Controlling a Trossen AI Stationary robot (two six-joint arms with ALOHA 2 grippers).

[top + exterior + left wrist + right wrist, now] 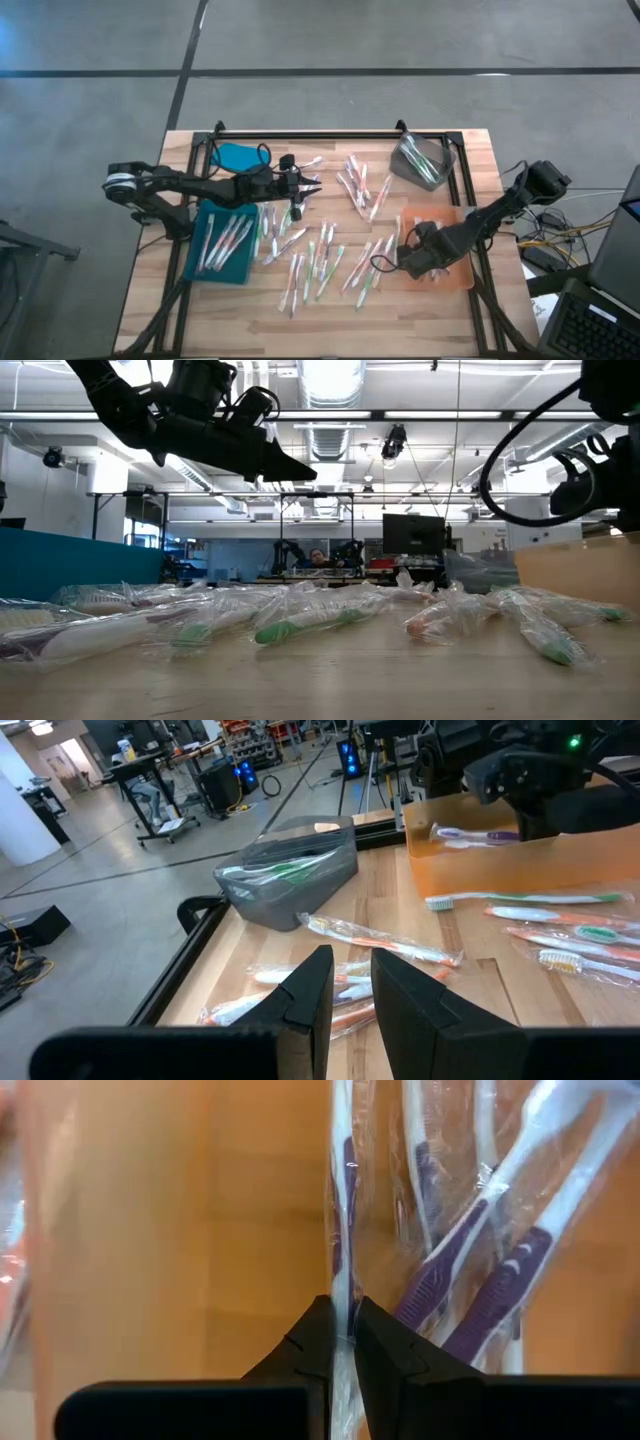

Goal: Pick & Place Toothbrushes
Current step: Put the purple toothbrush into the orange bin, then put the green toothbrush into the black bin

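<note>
The toothbrushes (318, 262) lie scattered in clear wrappers across the middle of the tabletop (470, 165), between my two sets of jaws, with more gathered in the teal tray (197, 262) just below my left jaws (312, 187), some in the grey bin (420, 160) at the far corner, and others in the orange tray (455, 278) where my right jaws (408, 262) sit low over the tray's inner edge. From table height, the wrapped brushes (300, 622) form a loose heap along the wood, and my left jaws (300, 472) hang clear above them, touching nothing. Looking past my left fingers (312, 995), I see them standing a narrow gap apart with nothing between; ahead lie orange-handled brushes (380, 938), beyond them the grey bin (290, 875) with green-handled brushes inside, and beside it the orange tray (520, 870) with the other arm (540, 775) over it. Looking past my right fingers (318, 1345), I see them pinched nearly together on the thin edge of a wrapped purple-handled toothbrush (340, 1230), with more purple-handled brushes (480, 1270) just beside it on the orange tray floor (180, 1240).
</note>
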